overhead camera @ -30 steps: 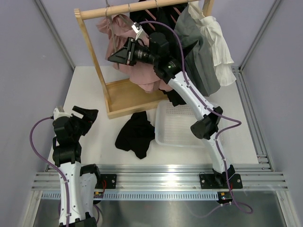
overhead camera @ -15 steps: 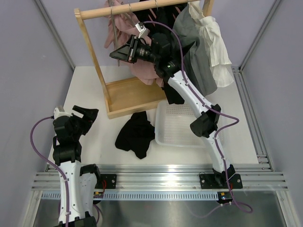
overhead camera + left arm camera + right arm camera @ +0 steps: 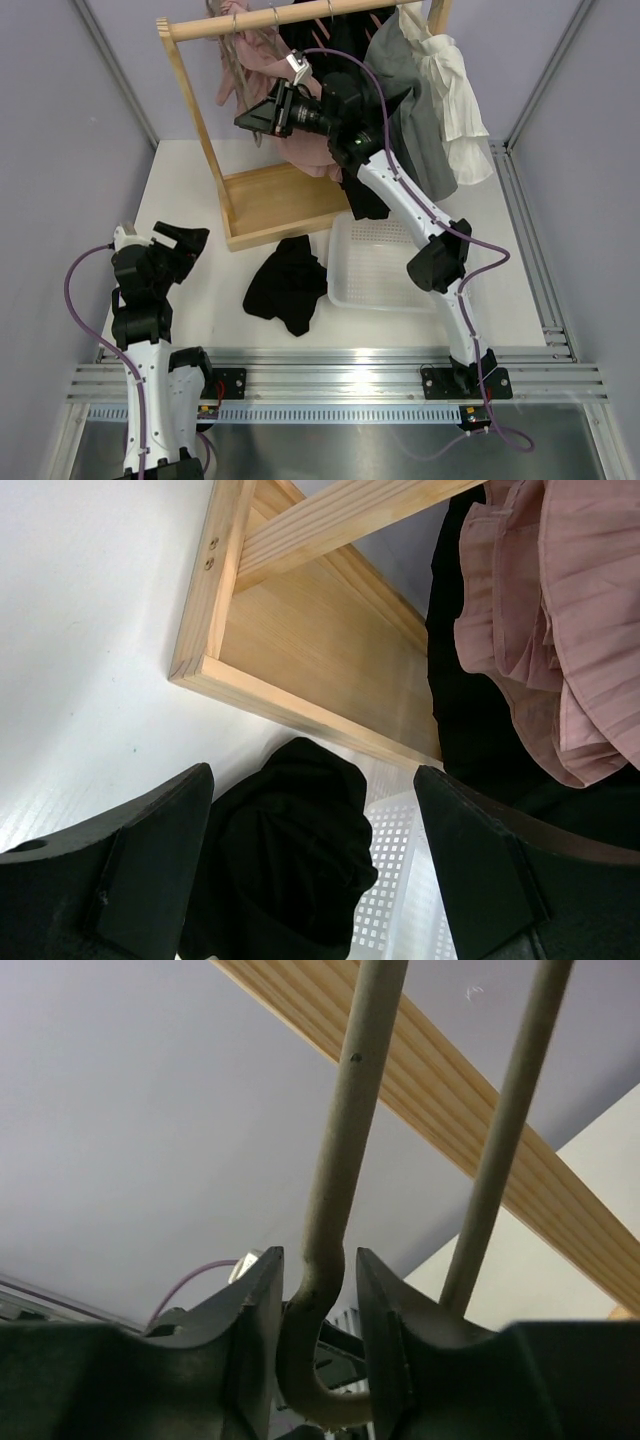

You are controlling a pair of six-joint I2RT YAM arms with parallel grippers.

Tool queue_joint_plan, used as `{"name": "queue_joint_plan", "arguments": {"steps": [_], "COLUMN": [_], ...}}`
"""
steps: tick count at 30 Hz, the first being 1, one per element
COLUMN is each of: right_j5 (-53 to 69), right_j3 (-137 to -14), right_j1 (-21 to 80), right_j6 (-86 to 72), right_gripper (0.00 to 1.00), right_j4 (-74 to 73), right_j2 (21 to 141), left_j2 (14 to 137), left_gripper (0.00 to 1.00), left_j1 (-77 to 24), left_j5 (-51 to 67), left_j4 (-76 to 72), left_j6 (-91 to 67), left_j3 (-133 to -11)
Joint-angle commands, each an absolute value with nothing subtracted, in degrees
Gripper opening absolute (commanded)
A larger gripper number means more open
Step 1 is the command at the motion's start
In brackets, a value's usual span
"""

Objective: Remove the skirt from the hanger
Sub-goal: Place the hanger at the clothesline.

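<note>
Evidently the skirt [image 3: 243, 70] had shifted only a little in the last second: its pink folds still hung above the wooden base [image 3: 270, 200] of the rack, close under the left end of the rail [image 3: 290, 15]. It was still on the hanger [image 3: 340, 1160], so the task itself was not yet done. The right gripper's hold looked like a way to unhook the hanger or take the weight off it.

The right gripper [image 3: 318, 1300] had stayed at about the same height. Its two fingers were pinching the hanger's wire just above the bend, one on each side. The right arm stretched far forward and up from its base, with the wrist turned so its camera looked about level across at the rack. A second wire [image 3: 500, 1140] stood just beside the held one.

The left gripper [image 3: 310, 880] had not moved. It rested low at the near left with its fingers spread and nothing between them, facing a black garment [image 3: 285, 285] on the table beside a white basket [image 3: 375, 270].
</note>
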State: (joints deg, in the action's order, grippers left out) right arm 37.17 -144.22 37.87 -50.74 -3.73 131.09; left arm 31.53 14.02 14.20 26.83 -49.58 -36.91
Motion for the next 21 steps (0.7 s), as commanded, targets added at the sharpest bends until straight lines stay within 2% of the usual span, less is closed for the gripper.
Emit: {"name": "queue_joint_plan", "arguments": {"steps": [1,5,8,9,10,15,21], "right_j5": [38.6,40.1,42.4,44.7,45.4,48.6,42.9], "right_j3": [-142.0,-139.0,-135.8,-134.7,-132.6,-126.9,-122.7], "right_j1": [36.8,36.9,36.9,36.9,36.9,37.0,38.1], "right_j6": [-48.4,-46.0,-43.8,-41.9,-41.1,-35.0,-21.4], "right_gripper": [0.44,0.55,0.69,0.78,0.82,0.99,1.0], "right_j4": [-4.1,-3.7,-2.9,-2.2,-2.0,-3.7,-15.4], "right_j2": [126.5,122.7,119.7,118.7,117.9,111.0,104.9], "left_j2": [30.7,30.1,29.7,29.6,29.4,29.1,28.8], "left_gripper": [0.86,0.86,0.86,0.86,0.86,0.86,0.87], "left_j1": [13.6,13.4,13.1,13.1,12.9,12.4,11.9], "left_j5": [16.3,16.7,17.2,17.3,17.7,18.8,19.5], "left_j4": [23.8,23.8,23.6,23.5,23.3,22.3,21.7], "left_j6": [-50.2,-50.6,-50.9,-51.0,-51.1,-51.6,-52.1], "left_j3": [-37.0,-36.8,-36.7,-36.7,-36.6,-36.6,-36.8]}}
